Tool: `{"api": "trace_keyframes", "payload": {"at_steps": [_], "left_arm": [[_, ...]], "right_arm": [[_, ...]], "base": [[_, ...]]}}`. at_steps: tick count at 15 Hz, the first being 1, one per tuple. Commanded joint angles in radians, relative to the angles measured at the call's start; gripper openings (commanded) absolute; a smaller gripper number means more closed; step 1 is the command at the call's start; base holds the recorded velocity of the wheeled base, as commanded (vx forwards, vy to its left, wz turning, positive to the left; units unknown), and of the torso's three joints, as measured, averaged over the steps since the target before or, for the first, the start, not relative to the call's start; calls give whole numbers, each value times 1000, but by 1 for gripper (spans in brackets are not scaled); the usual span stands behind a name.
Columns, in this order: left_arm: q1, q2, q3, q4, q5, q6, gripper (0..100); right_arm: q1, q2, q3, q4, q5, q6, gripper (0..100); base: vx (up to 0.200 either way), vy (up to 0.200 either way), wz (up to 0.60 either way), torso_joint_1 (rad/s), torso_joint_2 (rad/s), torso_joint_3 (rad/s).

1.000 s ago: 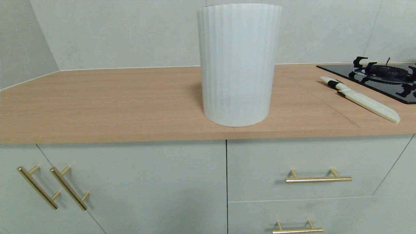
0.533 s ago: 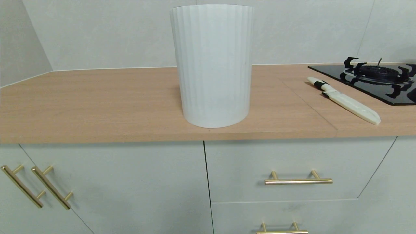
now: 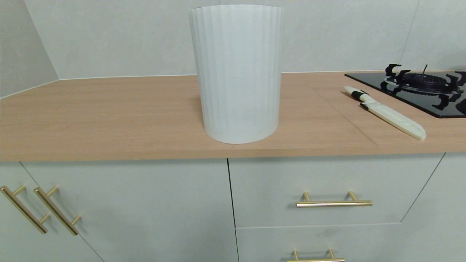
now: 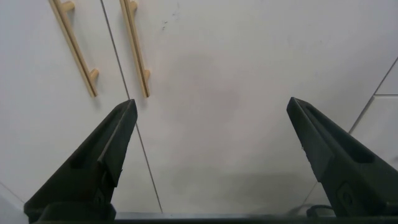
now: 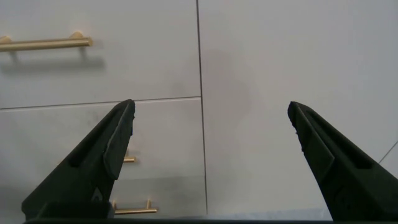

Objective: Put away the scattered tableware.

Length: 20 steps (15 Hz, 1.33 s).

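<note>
A tall white ribbed container stands near the front edge of the wooden countertop. A cream knife with a black band on its handle lies to the right, beside the hob. My left gripper is open and faces the pale cabinet doors with their brass handles. My right gripper is open too, facing the drawer fronts and a brass handle. Nothing sits between either pair of fingers.
A black gas hob with a burner grate fills the counter's far right. Below the counter are cabinet doors with slanted brass handles on the left and drawers with horizontal brass handles on the right. A tiled wall backs the counter.
The whole head view shifted about a second ago, so the container and knife sit further left in the picture; the camera moved. Since half a second ago almost nothing differs.
</note>
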<state>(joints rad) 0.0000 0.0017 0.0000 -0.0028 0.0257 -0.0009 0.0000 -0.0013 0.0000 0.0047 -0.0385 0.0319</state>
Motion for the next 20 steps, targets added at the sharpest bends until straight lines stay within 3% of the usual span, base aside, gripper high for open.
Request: {"api": "trace_keyframes", "payload": {"at_steps": [1, 10, 20], "left_arm": [[0, 0, 0, 0, 0, -1, 100], [0, 0, 0, 0, 0, -1, 100], [0, 0, 0, 0, 0, -1, 100]], "right_arm": [[0, 1, 0, 0, 0, 0, 100], [0, 1, 0, 0, 0, -1, 100], [0, 1, 0, 0, 0, 0, 100]], "base": [[0, 0, 0, 0, 0, 0], [0, 0, 0, 2, -15, -11], [0, 0, 0, 139, -411, -277]]}}
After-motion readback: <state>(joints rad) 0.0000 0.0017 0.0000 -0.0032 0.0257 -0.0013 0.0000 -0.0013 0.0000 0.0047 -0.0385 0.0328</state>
